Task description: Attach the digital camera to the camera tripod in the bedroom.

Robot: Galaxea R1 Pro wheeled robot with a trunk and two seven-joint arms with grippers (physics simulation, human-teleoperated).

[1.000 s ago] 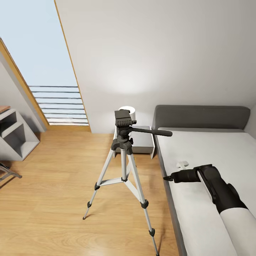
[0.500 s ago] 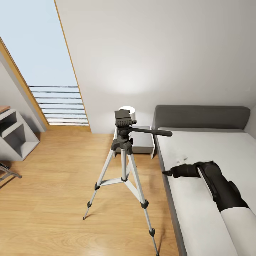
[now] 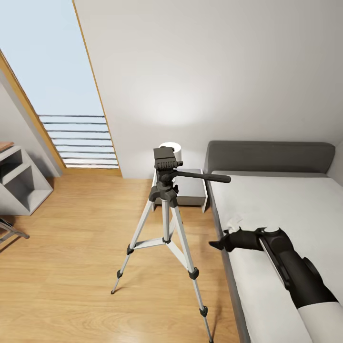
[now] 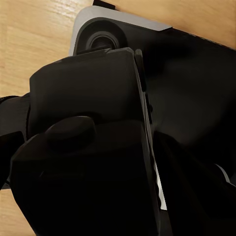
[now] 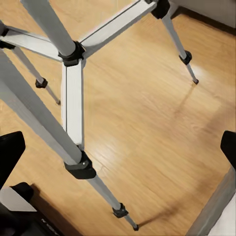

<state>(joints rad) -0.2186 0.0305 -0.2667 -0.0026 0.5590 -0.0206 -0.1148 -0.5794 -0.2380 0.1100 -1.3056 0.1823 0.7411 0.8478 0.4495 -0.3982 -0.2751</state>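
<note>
Camera tripod (image 3: 166,209): upright on floor beside bed (image 3: 281,200); we judge it light, tippy, best braced at its head. Right gripper (image 3: 216,244): spread, empty. Left: cannot tell.

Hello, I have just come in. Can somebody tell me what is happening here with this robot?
The robot stands in a bedroom, facing the camera tripod on the wood floor beside the bed. Its right gripper reaches out past the bed's edge toward the tripod legs, jaws open and empty. The tripod's head carries nothing yet. The left wrist view is too dark and close to tell what the left gripper holds.
</note>
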